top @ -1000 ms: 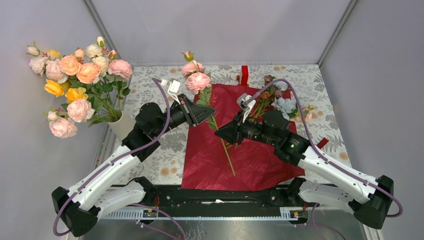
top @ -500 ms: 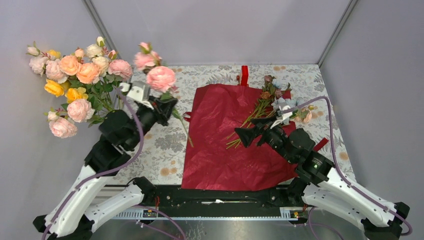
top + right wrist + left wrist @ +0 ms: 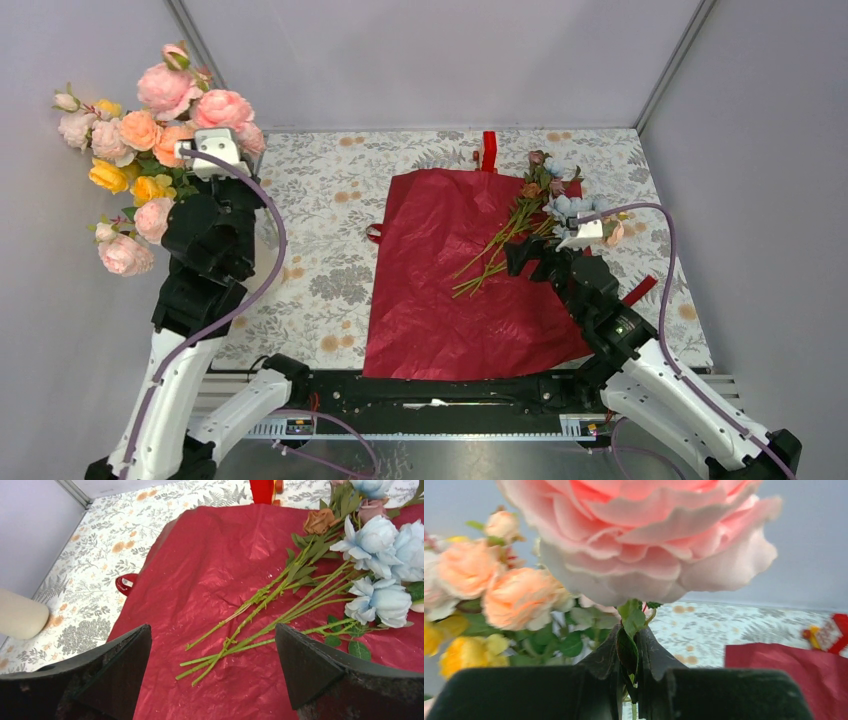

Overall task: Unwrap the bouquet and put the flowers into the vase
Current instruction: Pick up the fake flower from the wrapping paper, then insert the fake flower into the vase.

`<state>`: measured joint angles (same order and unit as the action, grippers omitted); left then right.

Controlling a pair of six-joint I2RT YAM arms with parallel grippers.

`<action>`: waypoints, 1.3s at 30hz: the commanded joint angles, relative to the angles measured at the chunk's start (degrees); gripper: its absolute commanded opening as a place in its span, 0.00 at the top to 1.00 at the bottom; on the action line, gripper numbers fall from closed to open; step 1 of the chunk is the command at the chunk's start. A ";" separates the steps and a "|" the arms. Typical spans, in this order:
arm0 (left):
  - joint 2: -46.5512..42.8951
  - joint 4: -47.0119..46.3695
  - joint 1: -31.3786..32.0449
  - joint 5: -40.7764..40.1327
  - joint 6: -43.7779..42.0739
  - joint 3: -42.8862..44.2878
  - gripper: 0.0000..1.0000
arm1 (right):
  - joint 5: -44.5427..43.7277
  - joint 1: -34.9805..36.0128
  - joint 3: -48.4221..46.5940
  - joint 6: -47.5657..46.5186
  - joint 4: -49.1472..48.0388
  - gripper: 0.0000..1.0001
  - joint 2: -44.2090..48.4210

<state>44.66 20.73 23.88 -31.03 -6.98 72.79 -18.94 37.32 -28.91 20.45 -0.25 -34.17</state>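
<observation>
- My left tool [image 3: 628, 650] is pressed together on the stem of a pink rose [image 3: 644, 535]. A green leaf is caught between the fingers, and the bloom fills the left wrist view just above them.
- From overhead, the left arm stands raised at the left edge of the tabletop [image 3: 330, 200]. The rose sits high against the large rose bunch [image 3: 130, 150] in the far-left corner, close to the grey side wall.
- The vase [image 3: 20, 615] shows only as a pale cylinder at the left of the right wrist view, beyond the paper's left edge. Overhead, the left arm hides it.
- My right tool [image 3: 211, 630] is spread wide and holds nothing. It hovers over the wrapping paper [image 3: 450, 290], and the cut ends of the stems lie between its two fingers in the wrist view.
- The flowers [image 3: 545, 205] lie loose on the far-right part of the paper. The pale blue, pink and brownish heads point to the far-right corner, and the stems fan toward the middle.
- The paper is spread flat, from near the far edge of the tabletop to its near edge.
- A red ribbon [image 3: 488, 150] stands at the far edge, just past the paper's far side.
- A small ribbon loop [image 3: 126, 584] rests at the paper's left edge.
- A red scrap [image 3: 643, 288] lies just beside the right arm.
- Floral tabletop shows in a broad strip between the paper's left edge and the left arm, and in a narrower strip along the right edge.
</observation>
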 commanded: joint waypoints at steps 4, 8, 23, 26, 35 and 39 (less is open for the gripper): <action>-0.98 -6.59 -6.89 -0.92 -0.37 4.22 1.00 | 3.85 -1.73 2.49 1.59 -0.68 0.00 2.58; -0.62 -6.13 -6.92 -1.26 -0.75 5.95 1.00 | 4.63 -1.93 3.46 1.94 -0.41 0.00 3.38; 8.35 0.16 -17.97 -1.02 3.36 15.38 1.00 | 4.52 -2.31 4.74 3.36 -0.11 0.00 2.96; 7.28 -0.24 -18.71 -2.69 2.48 13.89 1.00 | 4.42 -2.33 4.88 3.10 -0.10 0.00 2.95; 6.16 -0.35 -18.96 -2.55 1.89 14.32 1.00 | 5.58 -2.46 5.00 4.07 -0.10 0.00 2.18; 6.39 1.34 -18.96 -1.62 2.74 16.86 1.00 | 5.73 -2.44 5.20 4.07 -0.10 0.00 2.25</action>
<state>51.27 23.35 5.23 -33.34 -5.06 86.19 -13.85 35.44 -24.12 23.94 1.04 -32.05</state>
